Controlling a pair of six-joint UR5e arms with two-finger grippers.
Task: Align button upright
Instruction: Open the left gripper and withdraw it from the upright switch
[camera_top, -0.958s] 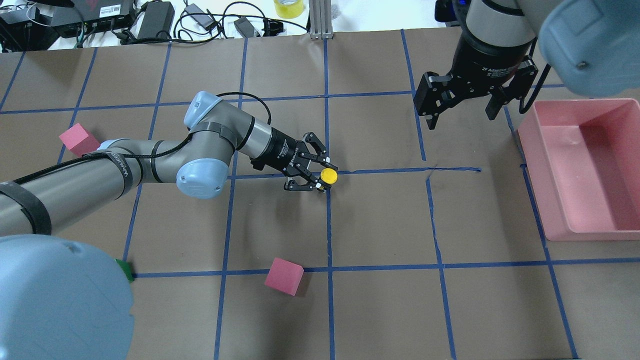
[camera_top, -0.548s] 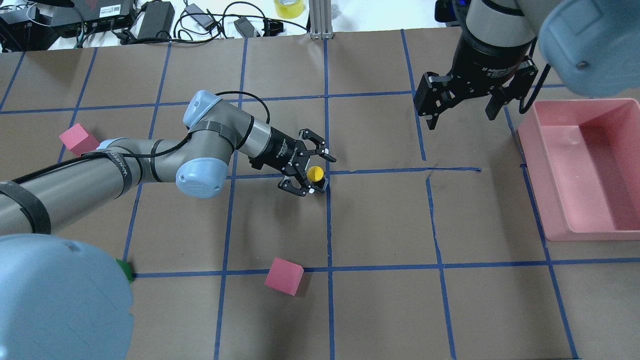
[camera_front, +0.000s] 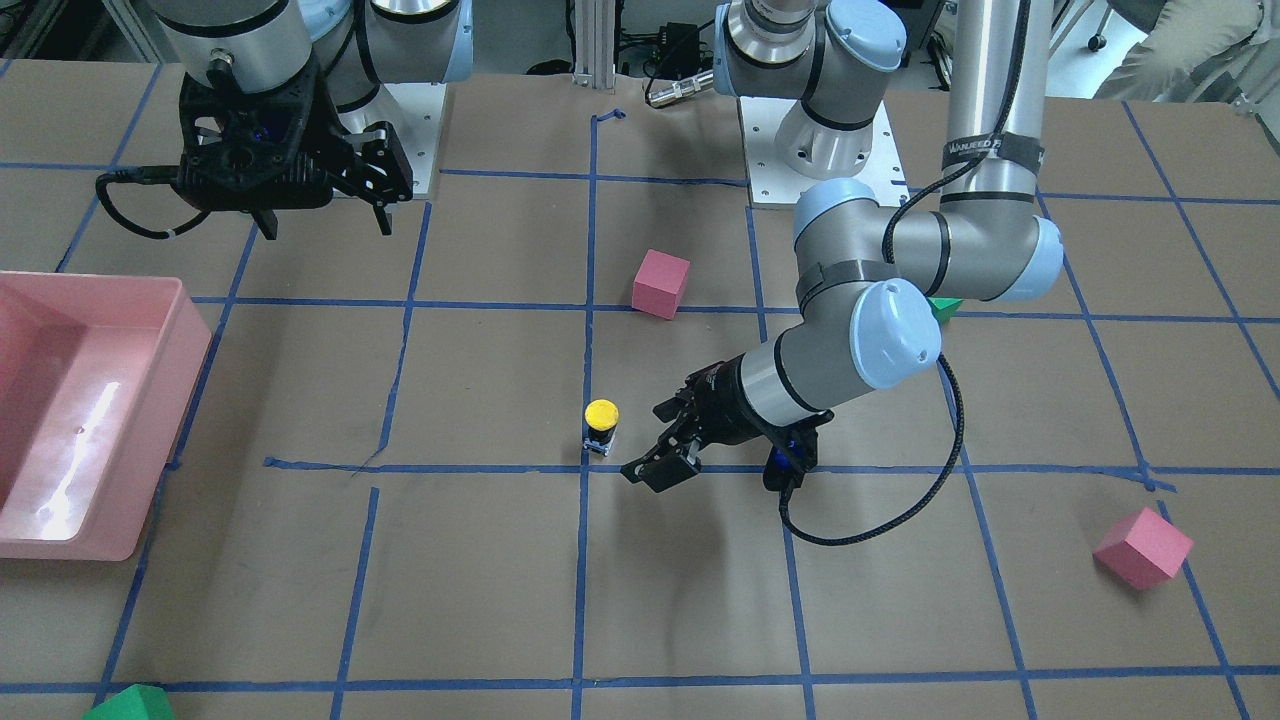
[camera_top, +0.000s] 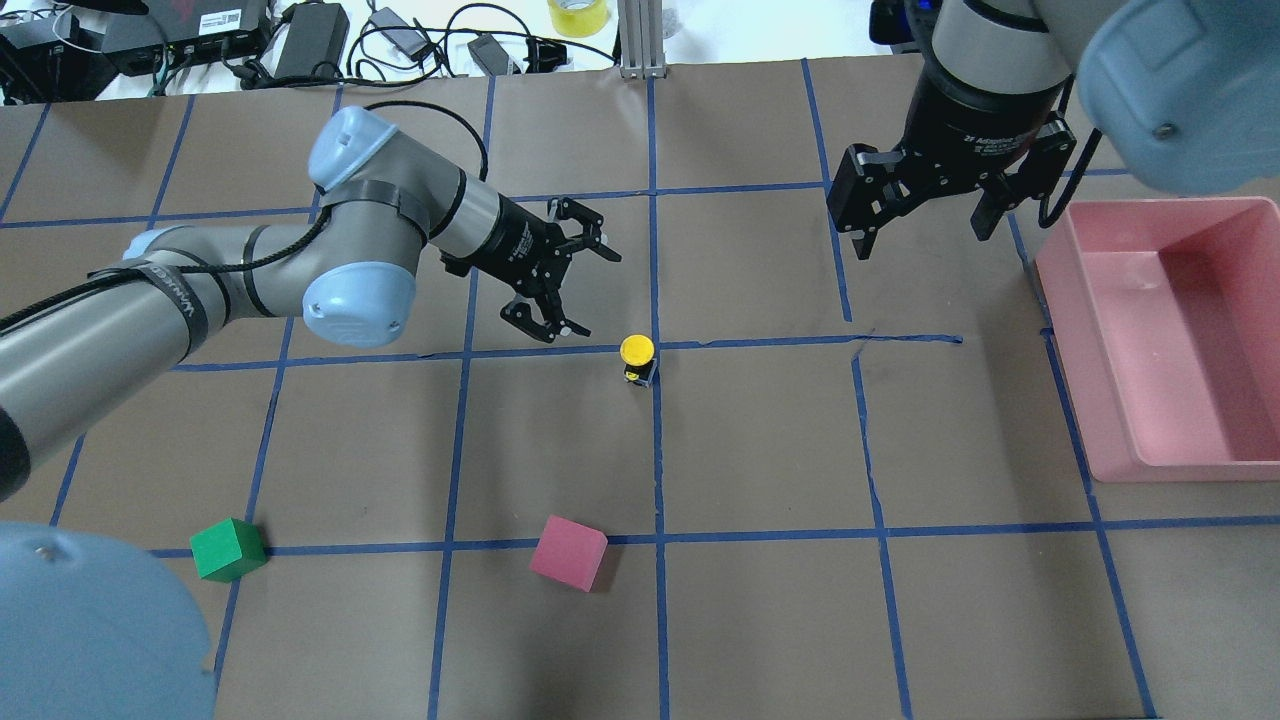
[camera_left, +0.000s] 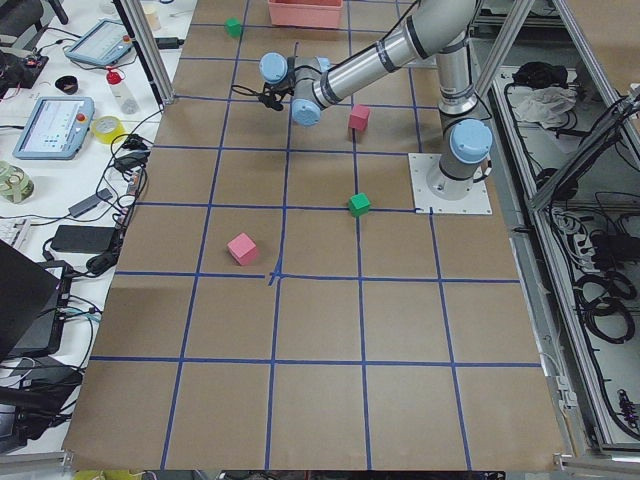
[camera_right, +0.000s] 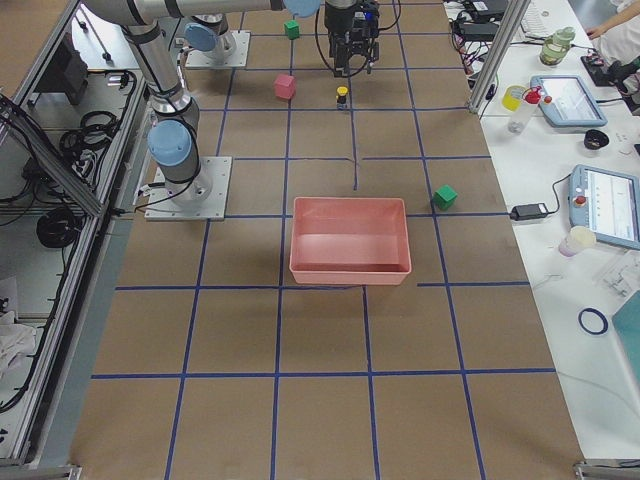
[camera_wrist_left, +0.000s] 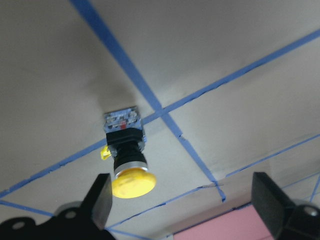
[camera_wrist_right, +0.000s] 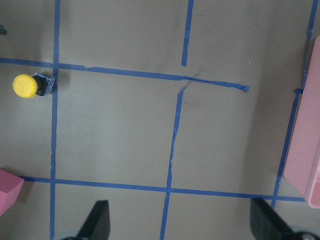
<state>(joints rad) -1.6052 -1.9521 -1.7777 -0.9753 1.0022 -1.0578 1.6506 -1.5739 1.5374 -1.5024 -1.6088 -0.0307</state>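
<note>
The button (camera_top: 637, 352) stands upright on its base, yellow cap on top, at a blue tape crossing in the middle of the table. It also shows in the front view (camera_front: 601, 415), the left wrist view (camera_wrist_left: 129, 165) and the right wrist view (camera_wrist_right: 25, 85). My left gripper (camera_top: 598, 295) is open and empty, tilted low, a short way from the button; it also shows in the front view (camera_front: 648, 440). My right gripper (camera_top: 925, 240) is open and empty, hanging high over the table's far right; it also shows in the front view (camera_front: 328, 228).
A pink bin (camera_top: 1060, 300) stands at the right edge. A pink cube (camera_top: 568, 552) and a green cube (camera_top: 228, 549) lie on the near side. Another pink cube (camera_front: 1143, 547) lies far to my left. Cables and power bricks line the far edge.
My left gripper has let go of the button, opened wide and drawn back a short way. The button stays standing at the tape crossing. The right arm has not moved.
</note>
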